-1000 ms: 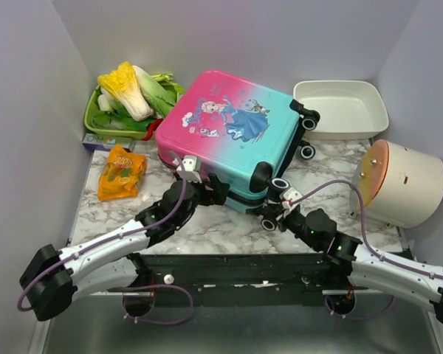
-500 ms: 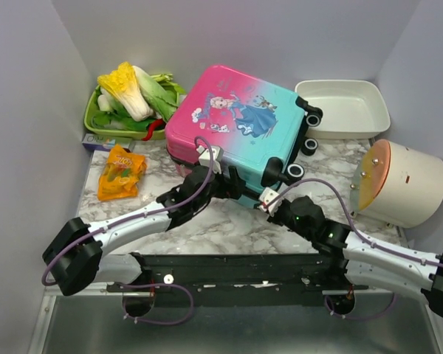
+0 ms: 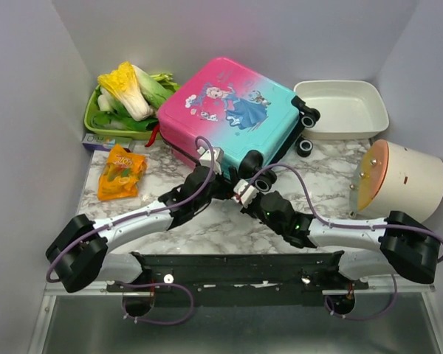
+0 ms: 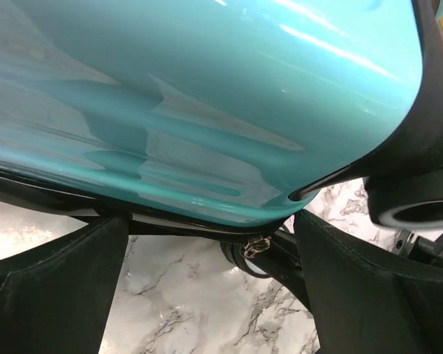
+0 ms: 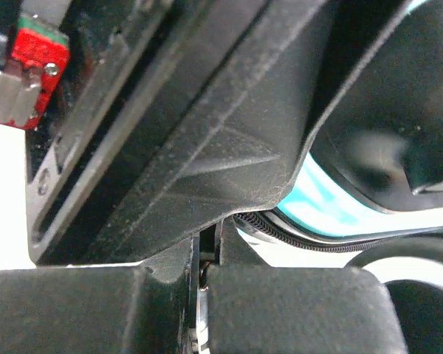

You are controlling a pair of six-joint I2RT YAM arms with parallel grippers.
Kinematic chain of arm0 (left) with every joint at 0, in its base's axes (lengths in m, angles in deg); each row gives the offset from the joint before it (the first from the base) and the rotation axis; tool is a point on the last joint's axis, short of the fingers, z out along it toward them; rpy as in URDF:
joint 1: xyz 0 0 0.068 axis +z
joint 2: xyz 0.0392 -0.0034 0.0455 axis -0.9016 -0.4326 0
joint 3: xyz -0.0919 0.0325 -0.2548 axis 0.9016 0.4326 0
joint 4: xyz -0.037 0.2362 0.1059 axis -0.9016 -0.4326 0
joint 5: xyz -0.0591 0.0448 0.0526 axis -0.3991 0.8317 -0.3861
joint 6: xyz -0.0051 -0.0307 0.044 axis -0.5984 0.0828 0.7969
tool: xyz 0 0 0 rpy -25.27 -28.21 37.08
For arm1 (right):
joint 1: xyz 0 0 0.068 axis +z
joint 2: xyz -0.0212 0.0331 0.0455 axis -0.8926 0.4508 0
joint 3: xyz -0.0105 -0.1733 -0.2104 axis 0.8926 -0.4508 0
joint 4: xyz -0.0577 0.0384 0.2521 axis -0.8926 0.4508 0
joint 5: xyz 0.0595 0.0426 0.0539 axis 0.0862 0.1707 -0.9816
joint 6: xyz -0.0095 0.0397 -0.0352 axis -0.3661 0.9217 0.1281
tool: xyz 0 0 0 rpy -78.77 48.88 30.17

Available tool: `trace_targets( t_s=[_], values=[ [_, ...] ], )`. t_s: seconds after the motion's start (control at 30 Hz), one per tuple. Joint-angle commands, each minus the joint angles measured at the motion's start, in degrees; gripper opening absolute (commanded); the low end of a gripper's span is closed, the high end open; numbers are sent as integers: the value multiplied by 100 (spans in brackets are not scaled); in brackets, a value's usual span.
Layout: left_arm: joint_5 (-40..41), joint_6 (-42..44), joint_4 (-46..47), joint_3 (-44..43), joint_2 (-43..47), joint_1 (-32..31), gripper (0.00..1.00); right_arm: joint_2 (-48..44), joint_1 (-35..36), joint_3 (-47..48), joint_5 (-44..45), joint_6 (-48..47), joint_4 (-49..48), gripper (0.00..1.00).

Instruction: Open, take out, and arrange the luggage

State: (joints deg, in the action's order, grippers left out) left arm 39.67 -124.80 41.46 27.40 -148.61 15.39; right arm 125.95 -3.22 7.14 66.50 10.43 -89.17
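Two claws: both sit at the near teal edge of the luggage (image 3: pixel 232 110), close beside each other well above the marble counter (image 3: pixel 317 177).
Left claw (image 4: pixel 207 228): spread wide, gripping nothing; the teal shell fills the space just ahead and above, the black zipper (image 4: pixel 74 203) crosses between its fingers, and a wheel (image 4: pixel 417 210) is to its right.
Right claw (image 5: pixel 199 291): closed; a metal glint shows in the seam between its pads, perhaps the zipper pull (image 4: pixel 256 246), though I cannot tell.
Luggage axis: ahead of both claws, slanting from the wheeled teal end on the right away to the pink end on the left.
Nearer arm: the right, I judge, being at the zipper; the coming move likely follows that seam.
Writing: the luggage has a princess print only; lettering on the orange packet (image 3: pixel 121 173) is unreadable.
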Motion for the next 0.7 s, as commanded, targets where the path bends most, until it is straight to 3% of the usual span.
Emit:
trace_targets(
  t_s=[0.0, 0.13, 0.43, 0.53, 0.67],
  values=[
    [392, 6, 272, -11, 293, 2, 99, -77, 206, 291, 770, 389, -2681, 1],
    [674, -169, 79, 51, 539, 220, 99, -173, 198, 177, 1052, 792, -2706, 1],
    [498, -81, -229, 69, 1524, 2030, 99, -612, 198, -253, 1501, 1031, -2364, 1],
    [341, -64, -176, -194, 1297, 2864, 99, -779, 206, -447, 1562, 1127, -2320, 1],
    [-493, -169, -169, -985, 550, 3814, 99, -1016, 198, -562, 1518, 1119, -2153, 1]
  ],
)
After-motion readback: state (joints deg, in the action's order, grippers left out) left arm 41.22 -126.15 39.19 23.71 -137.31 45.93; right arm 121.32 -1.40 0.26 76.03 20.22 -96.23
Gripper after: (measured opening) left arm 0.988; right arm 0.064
